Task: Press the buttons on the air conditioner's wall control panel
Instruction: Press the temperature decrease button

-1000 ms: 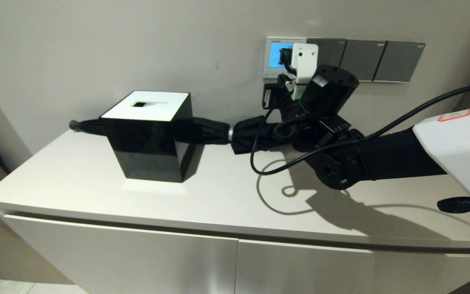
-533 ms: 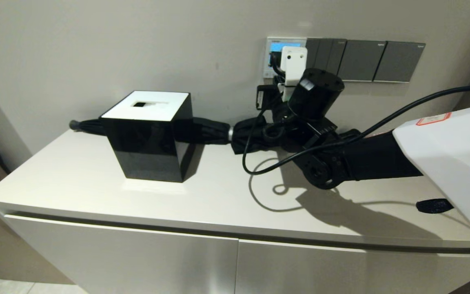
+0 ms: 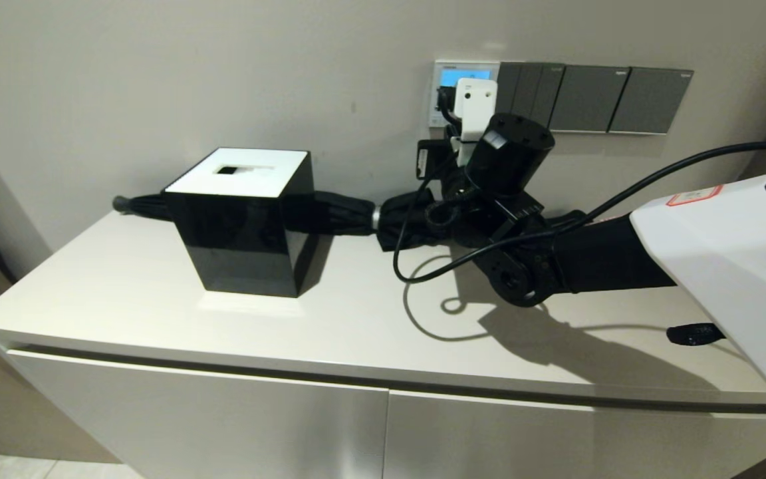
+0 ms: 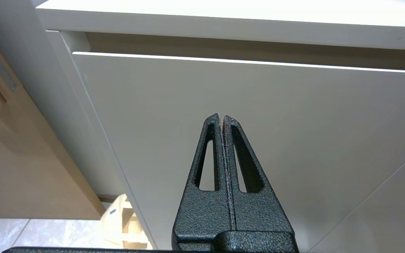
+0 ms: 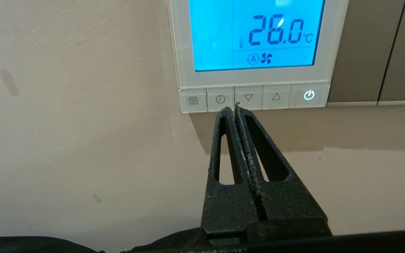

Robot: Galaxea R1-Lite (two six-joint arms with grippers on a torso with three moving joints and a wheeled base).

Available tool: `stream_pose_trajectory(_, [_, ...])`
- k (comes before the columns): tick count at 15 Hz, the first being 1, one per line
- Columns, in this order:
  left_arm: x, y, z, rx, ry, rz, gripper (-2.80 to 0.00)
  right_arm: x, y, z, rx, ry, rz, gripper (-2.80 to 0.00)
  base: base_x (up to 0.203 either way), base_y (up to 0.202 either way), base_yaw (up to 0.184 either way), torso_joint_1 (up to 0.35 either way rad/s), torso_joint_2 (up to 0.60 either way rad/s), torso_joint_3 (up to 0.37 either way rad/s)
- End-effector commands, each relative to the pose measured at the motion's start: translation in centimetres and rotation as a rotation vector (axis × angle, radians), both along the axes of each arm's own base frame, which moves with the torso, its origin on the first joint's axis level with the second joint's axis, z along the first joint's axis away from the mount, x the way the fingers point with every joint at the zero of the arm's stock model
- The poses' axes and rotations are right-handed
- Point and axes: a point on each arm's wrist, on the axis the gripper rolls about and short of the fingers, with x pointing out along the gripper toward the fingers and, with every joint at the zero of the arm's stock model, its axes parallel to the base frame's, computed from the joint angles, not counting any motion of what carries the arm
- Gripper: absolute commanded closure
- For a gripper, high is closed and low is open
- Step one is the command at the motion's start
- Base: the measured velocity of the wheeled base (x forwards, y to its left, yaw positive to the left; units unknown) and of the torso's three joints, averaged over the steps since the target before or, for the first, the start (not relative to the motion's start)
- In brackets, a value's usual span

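In the head view most of the air conditioner's wall control panel (image 3: 446, 93) is hidden behind the right arm's white wrist housing; only its lit blue upper screen and left frame edge show, and its buttons cannot be seen there at all. The right wrist view supplies what that view lacks: the panel (image 5: 257, 79) is cut off at the top, its blue screen reading 26.0 °C with a fan symbol, and along its lower edge runs a row of five buttons (image 5: 248, 97): a menu, a clock, a down arrow, an up arrow and a lit power symbol.

The right gripper (image 5: 233, 106) has its jaws pressed together with nothing between them, its tips at the panel's lower edge, between the clock button and the down-arrow button. Whether the tips actually touch the panel is hard to make out.

Right of the panel the head view shows a row of dark grey switch plates (image 3: 592, 98). Below the panel, on the white cabinet (image 3: 157, 293), lie one folded black umbrella (image 3: 350, 216) along the wall and one black tissue box (image 3: 243, 223) with a white top in front of it.

The left gripper (image 4: 222, 116) appears only in its own wrist view, jaws closed and empty, low down in front of the cabinet's door (image 4: 276, 116), well away from the panel.
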Motion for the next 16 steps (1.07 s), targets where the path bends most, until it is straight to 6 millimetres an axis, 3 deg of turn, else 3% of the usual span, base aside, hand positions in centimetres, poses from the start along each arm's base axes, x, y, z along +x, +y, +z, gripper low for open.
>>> stream_pose_trajectory(1, [0.01,0.0,0.0,0.0,0.002,0.0,0.0,0.0,-0.07,0.05,0.005,-0.006,-0.004,0.0,0.0,0.0,0.0,0.0,0.0,0.0])
stream_pose_trajectory(16, [0.0,0.0,0.01,0.0,-0.001,0.0,0.0,0.79,-0.3,-0.35,-0.001,-0.001,-0.019,0.0,0.0,0.0,0.0,0.0,0.0,0.0])
